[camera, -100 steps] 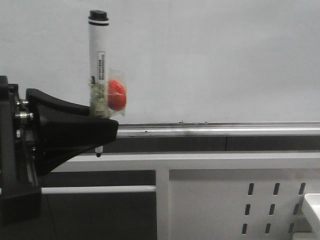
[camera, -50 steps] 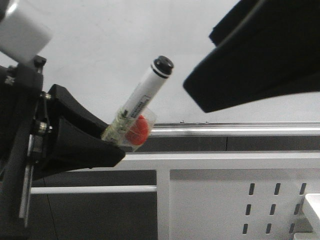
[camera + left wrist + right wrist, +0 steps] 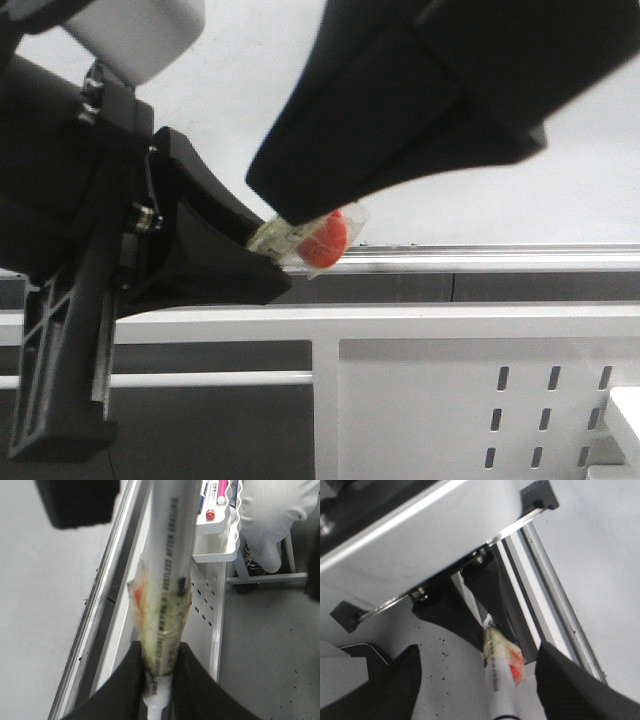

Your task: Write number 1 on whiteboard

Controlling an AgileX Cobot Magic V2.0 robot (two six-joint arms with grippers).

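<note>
Front view, read from its left side: the left claw (image 3: 255, 265) is clamped on the lower end of the marker pen (image 3: 300, 240), which leans toward the right claw (image 3: 300, 200), probably so the pen can be handed across or uncapped before any writing. In the left wrist view the left claw's fingers (image 3: 125, 690) pinch the pen's barrel just below a wrap of clear tape (image 3: 162, 625) holding a red blob; the wrap likely gives something to grip or spot. The right claw comes down over the pen's upper end, and in the right wrist view its two dark fingers (image 3: 400, 680) stand apart on either side of the barrel, spread and not yet touching it. Behind both arms the whiteboard (image 3: 560, 190) rises from its silver tray rail (image 3: 500, 260); no number 1 shows on the parts not hidden by the arms, so the stroke looks still to be made. Farther right, in the left wrist view, a white tray (image 3: 215, 555) holds several spare markers (image 3: 220, 495), near a seated person's leg (image 3: 270, 515).
</note>
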